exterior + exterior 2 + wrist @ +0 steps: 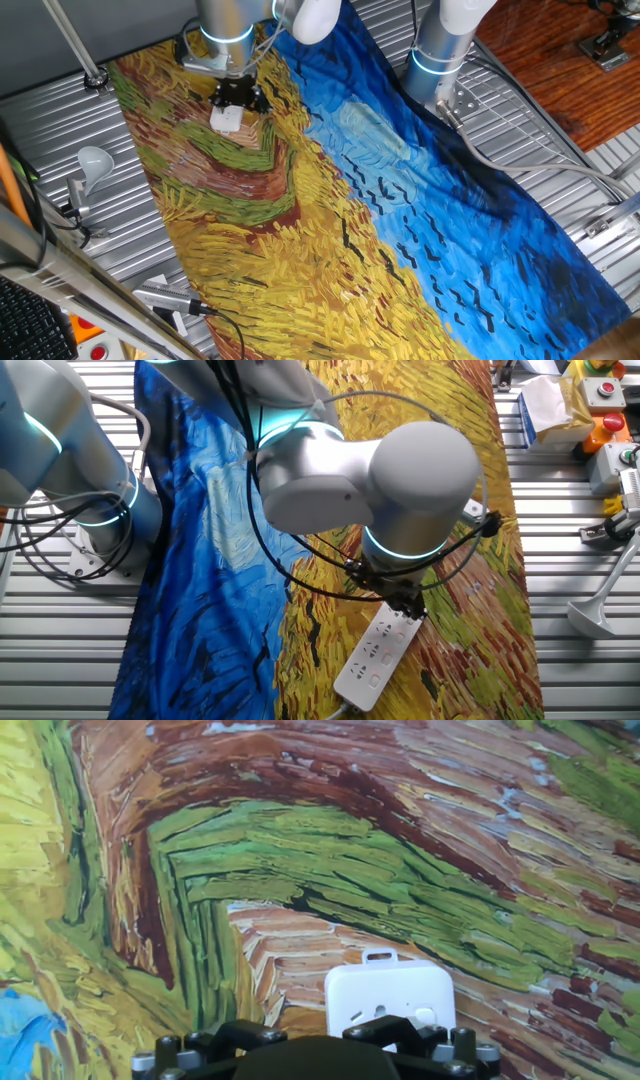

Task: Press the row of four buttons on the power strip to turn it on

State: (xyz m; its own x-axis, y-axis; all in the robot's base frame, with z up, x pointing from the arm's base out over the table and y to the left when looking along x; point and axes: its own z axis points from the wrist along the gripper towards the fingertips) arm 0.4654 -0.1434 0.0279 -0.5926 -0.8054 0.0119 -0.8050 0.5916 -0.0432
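Bright, even light fills all three pictures, and shadows are soft, the darkest one a patch under the arm (400,500) in the other fixed view. The arm's pale shell shows mild glare toward 12 o'clock in one fixed view, and its light rings glow cyan. In the hand view the painted cloth (350,870) is sharp, while the dark hand (320,1055) at 6 o'clock is blurred and the power strip (390,1000) looks slightly washed out.
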